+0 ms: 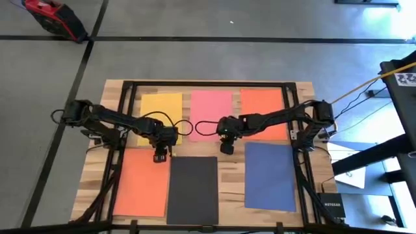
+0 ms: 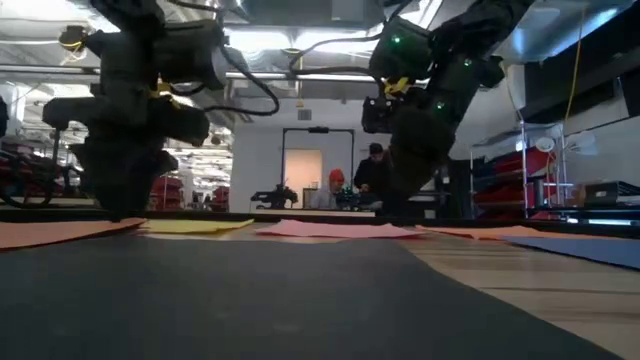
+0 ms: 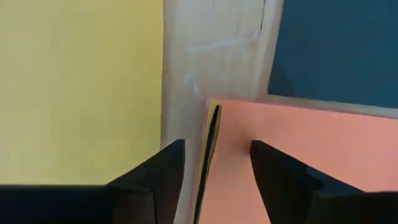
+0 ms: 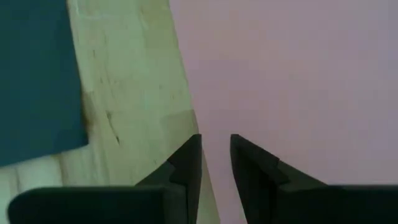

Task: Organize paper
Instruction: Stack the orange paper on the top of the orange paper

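1. Orange paper is at the left claw (image 3: pixel 214 158): its fingers stand narrowly apart over the corner of the orange sheet (image 1: pixel 142 182) at the desk's 7 o'clock, and that corner looks slightly lifted between them.
2. Right claw (image 4: pixel 216 158), fingers nearly together, sits at the edge of the pink sheet (image 1: pixel 210 114) at 12 o'clock; whether it pinches the edge I cannot tell.
3. Other sheets: yellow (image 1: pixel 161 117) at 11, a second orange (image 1: pixel 263 113) at 1, black (image 1: pixel 192 188) at 6, blue (image 1: pixel 270 175) at 5.
4. Handling, as I judge it: light, floppy, easily creased; take hold at a corner or edge.
5. Pale wooden desk (image 1: pixel 231 185), smooth, so paper may slide.
6. Beyond: a workshop with people seated far off.
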